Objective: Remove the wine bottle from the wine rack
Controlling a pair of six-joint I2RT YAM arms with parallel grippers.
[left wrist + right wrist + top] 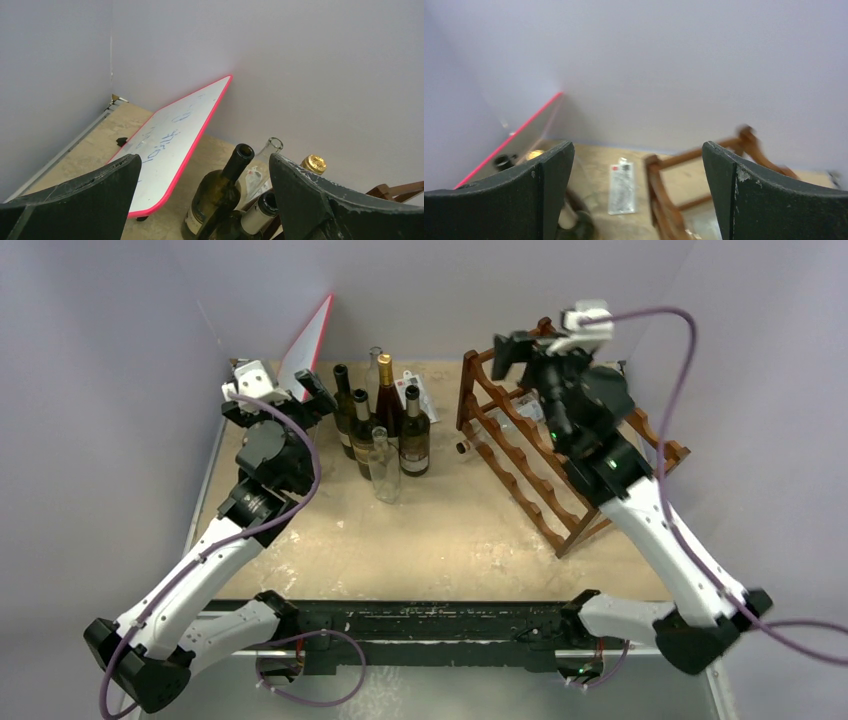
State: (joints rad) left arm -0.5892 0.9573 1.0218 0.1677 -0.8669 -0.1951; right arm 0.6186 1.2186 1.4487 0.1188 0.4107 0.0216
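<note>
This one's a robotics lab cell: bare lilac-grey partition walls point(440, 290) box in a worn work table point(450, 540). 2 white-and-black robot arms point(190, 585) are bolted at its near edge, trailing purple cables point(655, 309), and a scribbled whiteboard point(170, 145) leans in the corner.

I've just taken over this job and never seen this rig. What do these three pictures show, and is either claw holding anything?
These are two robot arms bolted to the near edge of a table. The wide picture comes from a fixed camera above and behind them. The other two come from cameras on the wrists; the dark shapes at the bottom are each claw's own fingers. On the table are a cluster of bottles, a red-edged whiteboard leaning at the back, and a brown wooden wine rack. A pale bottle seems to lie in the rack, its neck poking out toward the cluster. The left claw hovers by the bottles, the right claw above the rack. Both are open and hold nothing.
</note>
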